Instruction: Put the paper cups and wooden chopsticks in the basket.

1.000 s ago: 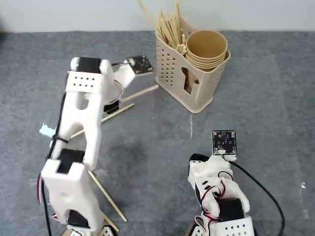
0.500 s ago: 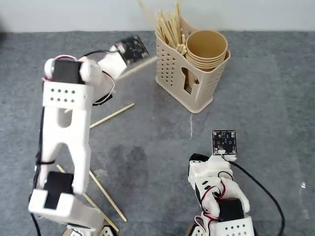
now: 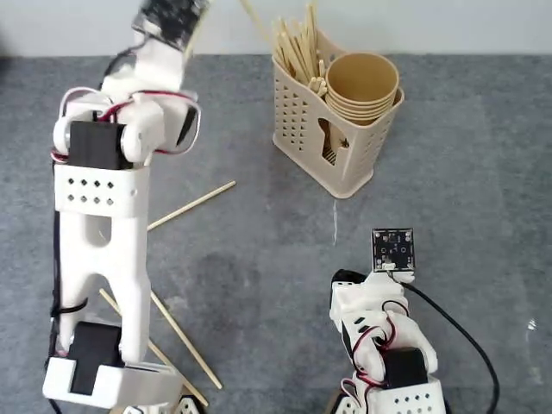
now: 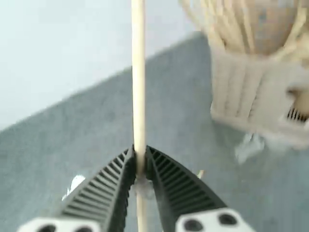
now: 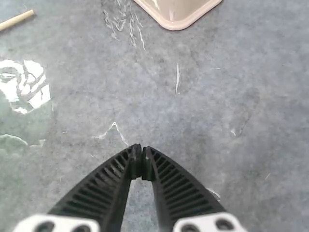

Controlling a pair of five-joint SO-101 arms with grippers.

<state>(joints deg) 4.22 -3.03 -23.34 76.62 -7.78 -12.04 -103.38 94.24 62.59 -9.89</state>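
Note:
My left gripper is shut on a wooden chopstick, held up off the table with its long end pointing away from the fingers. The beige basket stands beyond it to one side. From above, the left arm is raised high at the table's far left. The basket holds a stack of paper cups and several chopsticks. My right gripper is shut on nothing, low over the grey mat in front of the basket's base.
One loose chopstick lies on the mat left of the basket, its end also in the right wrist view. Two more chopsticks lie side by side near the left arm's base. The right arm sits at the near edge.
The left arm has lifted one chopstick off the mat beside the basket and swung up toward the far edge. The right arm has not moved.

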